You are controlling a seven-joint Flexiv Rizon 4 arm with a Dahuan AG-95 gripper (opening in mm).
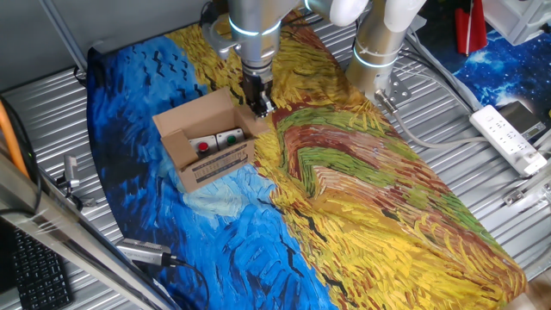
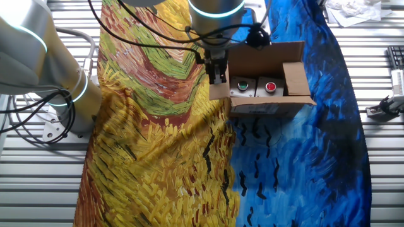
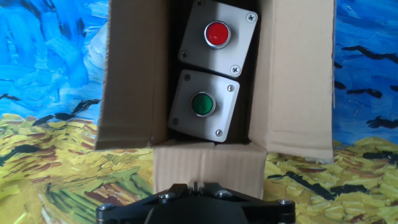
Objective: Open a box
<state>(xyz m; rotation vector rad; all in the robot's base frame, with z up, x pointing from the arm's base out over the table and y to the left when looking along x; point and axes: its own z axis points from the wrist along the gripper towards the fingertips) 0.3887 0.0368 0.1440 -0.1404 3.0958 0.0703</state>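
Matt brown corrugated cardboard forms the box (image 3: 130, 81), its flaps creased; a white paper label (image 1: 222, 164) marks one side. Inside sit two smooth grey plastic switch housings (image 3: 204, 106) with glossy red and green buttons. A printed cloth (image 1: 362, 189) covers the ribbed metal table (image 1: 52, 120).

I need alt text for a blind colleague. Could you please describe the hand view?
An open brown cardboard box seen from above holds two grey push-button switch units, one with a red button and one with a green button. The box sits on a blue and yellow painted-pattern cloth. The gripper shows at the bottom edge, by the near flap.
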